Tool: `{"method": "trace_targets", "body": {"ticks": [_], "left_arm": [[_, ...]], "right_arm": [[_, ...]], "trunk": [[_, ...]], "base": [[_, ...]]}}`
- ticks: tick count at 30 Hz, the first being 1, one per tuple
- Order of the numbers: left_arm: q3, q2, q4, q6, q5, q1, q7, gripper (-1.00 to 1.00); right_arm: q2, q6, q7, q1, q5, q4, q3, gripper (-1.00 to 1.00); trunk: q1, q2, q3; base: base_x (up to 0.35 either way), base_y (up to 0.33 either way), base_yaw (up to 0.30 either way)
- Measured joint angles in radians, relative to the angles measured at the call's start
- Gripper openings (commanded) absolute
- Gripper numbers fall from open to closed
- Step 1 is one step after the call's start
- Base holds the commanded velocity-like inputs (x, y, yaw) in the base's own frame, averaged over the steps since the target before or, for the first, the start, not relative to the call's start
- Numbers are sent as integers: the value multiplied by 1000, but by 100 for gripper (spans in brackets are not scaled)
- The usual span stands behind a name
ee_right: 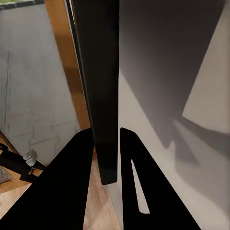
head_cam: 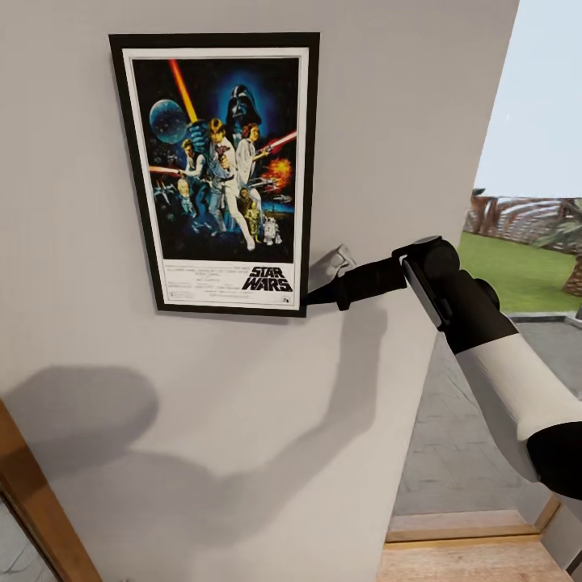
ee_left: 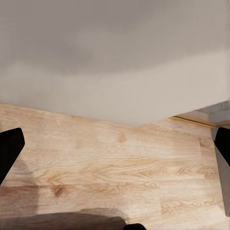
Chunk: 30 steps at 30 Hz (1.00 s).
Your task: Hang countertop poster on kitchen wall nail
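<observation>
1 Star Wars poster (head_cam: 217, 171) lies flat against the grey wall (head_cam: 388, 121), its lower corner pinched between the 2 fingers of the right gripper (head_cam: 317, 294). The left gripper (ee_left: 115, 158) hangs spread over the wooden floor (ee_left: 120, 167).

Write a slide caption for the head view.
Right gripper pinches the lower right corner of the poster, holding it flat against the grey wall.
</observation>
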Motion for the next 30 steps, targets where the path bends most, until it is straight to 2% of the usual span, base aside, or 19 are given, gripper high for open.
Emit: {"method": "trace_targets", "body": {"ticks": [18,30], "left_arm": [[0,0,0,-1,0,0,0,100],[0,0,0,0,0,0,0,100]], "right_arm": [[0,-4,0,0,4,1,0,-100],[0,-60,0,0,3,7,0,-100]], "trunk": [[0,0,0],[0,0,0]], "base": [[0,79,0],[0,6,0]]}}
